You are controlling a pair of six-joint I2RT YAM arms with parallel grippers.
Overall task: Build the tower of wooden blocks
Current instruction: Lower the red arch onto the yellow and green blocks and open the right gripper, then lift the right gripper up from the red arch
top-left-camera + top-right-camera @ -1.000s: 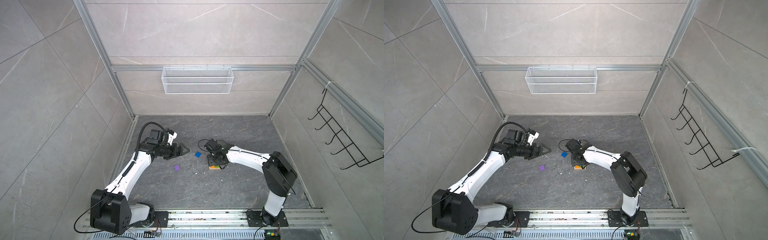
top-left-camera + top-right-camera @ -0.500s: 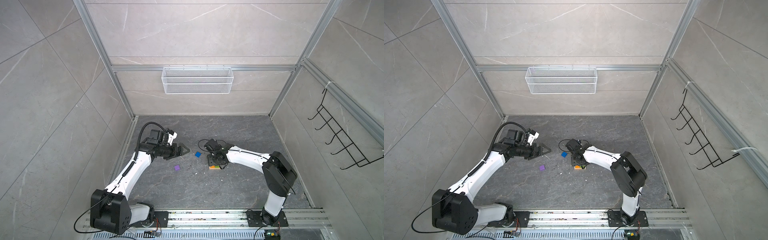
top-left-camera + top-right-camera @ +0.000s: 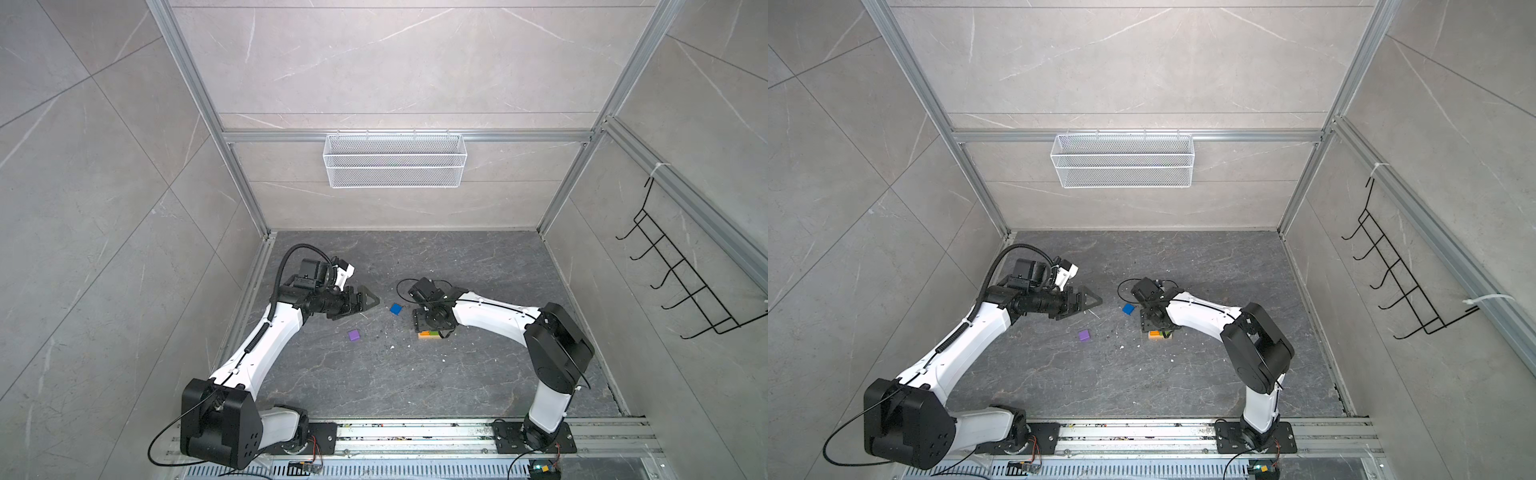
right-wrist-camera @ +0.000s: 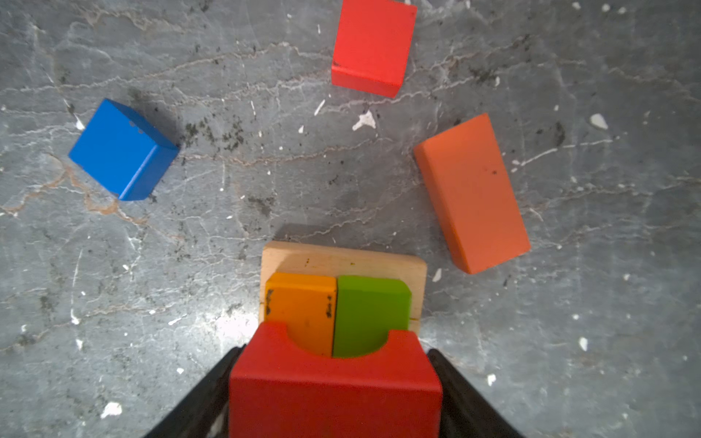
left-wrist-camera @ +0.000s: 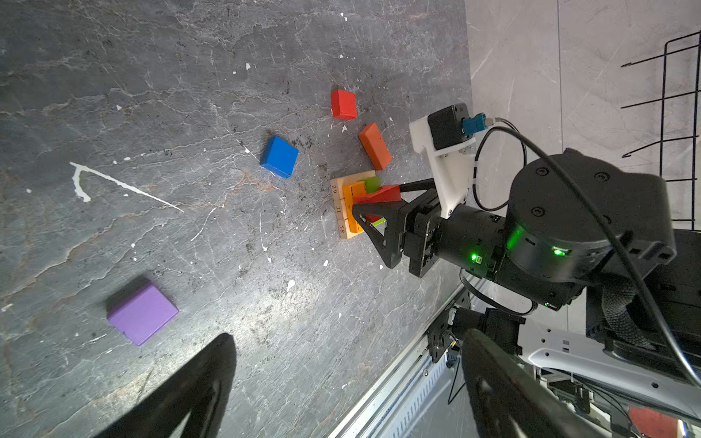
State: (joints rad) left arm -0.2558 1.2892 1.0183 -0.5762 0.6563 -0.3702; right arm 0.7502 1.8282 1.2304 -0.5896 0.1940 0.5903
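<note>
Setting the red arch (image 4: pixel 333 394) on the tower (image 4: pixel 341 258) — my right tool (image 4: pixel 335 354) flanks it, gripping or freed I cannot tell. I should back off straight and slow (left tool (image 3: pixel 368 300) gapes, empty), keeping the arch centred.

Both top views sit high above and well back from the tower (image 3: pixel 428 336) (image 3: pixel 1156 336), looking steeply down; it appears small and distant. The left wrist view sights the tower (image 5: pixel 341 212) obliquely across the table (image 5: pixel 189 113) from moderate range. The right wrist view looks almost straight down from just above the tower (image 4: pixel 341 261). All four views share the tower and the table around it.
</note>
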